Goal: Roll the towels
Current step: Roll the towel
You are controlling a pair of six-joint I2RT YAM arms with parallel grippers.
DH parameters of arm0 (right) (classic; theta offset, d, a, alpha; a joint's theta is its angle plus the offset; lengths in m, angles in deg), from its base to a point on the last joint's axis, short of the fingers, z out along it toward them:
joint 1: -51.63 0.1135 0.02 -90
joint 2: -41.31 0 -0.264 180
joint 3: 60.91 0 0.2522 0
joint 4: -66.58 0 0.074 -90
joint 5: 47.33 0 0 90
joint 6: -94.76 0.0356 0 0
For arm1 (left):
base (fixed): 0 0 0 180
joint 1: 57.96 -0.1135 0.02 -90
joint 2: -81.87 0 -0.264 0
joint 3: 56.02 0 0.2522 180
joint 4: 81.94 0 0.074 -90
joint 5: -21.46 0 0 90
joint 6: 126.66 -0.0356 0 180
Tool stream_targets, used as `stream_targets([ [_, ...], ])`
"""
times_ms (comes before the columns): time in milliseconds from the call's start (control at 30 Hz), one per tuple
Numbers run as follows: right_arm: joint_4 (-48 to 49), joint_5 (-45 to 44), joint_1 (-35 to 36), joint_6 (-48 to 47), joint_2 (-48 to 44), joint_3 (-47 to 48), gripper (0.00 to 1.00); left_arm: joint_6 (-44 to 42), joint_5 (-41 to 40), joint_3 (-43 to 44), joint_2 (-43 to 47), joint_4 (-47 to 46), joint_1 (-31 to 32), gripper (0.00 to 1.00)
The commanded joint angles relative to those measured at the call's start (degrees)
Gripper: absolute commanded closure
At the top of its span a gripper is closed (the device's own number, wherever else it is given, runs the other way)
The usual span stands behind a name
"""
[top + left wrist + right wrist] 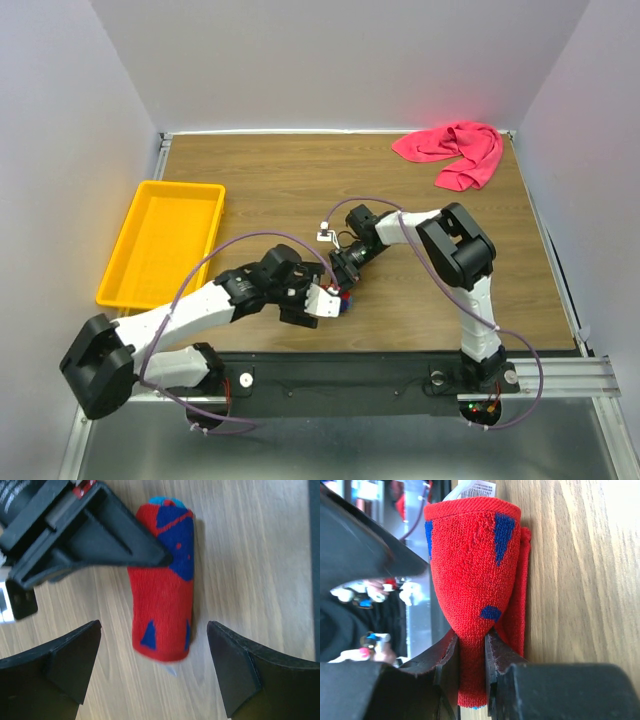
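Observation:
The patterned red and navy towel (162, 605) lies rolled into a short cylinder on the wooden table (260, 555), a white label poking out at its near end. My right gripper (472, 645) is shut on one end of this roll (470, 565), pinching it thin between both jaws. Its dark fingers (100, 535) reach in from the upper left in the left wrist view. My left gripper (154, 630) is open, its jaws standing wide on either side of the roll's other end without touching it. The plain pink-red towel (452, 150) lies crumpled at the far right corner.
A yellow plastic tray (165, 240) stands at the table's left side. Both arms meet near the front middle of the table (340, 285), cables looping over them. White walls close the table on three sides.

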Motion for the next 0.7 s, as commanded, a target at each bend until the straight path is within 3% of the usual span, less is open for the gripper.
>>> stream_targets([
  [0, -1.7, -0.75, -0.53, -1.71, 4.45, 1.3, 0.99, 1.23, -4.41, -0.29, -5.21, -10.58, 4.03, 0.01],
  [200, -2.75, 1.54, -1.5, -2.32, 7.45, 3.05, 0.99, -0.26, -5.82, -1.16, -10.5, -14.19, 5.28, 0.01],
  [333, -3.63, 2.33, -1.59, -3.11, 9.12, 3.85, 0.99, -0.44, -8.45, -3.18, -13.23, -18.13, 5.28, 0.11],
  [533, -4.25, 3.91, -1.59, -3.91, 10.35, 3.85, 0.99, -0.09, -8.9, -3.89, -15.69, -20.26, 5.45, 0.33],
  [667, -5.04, 4.09, -1.59, -4.61, 10.7, 3.67, 0.98, 1.4, -8.9, -2.75, -17.71, -19.12, 5.45, 0.59],
])
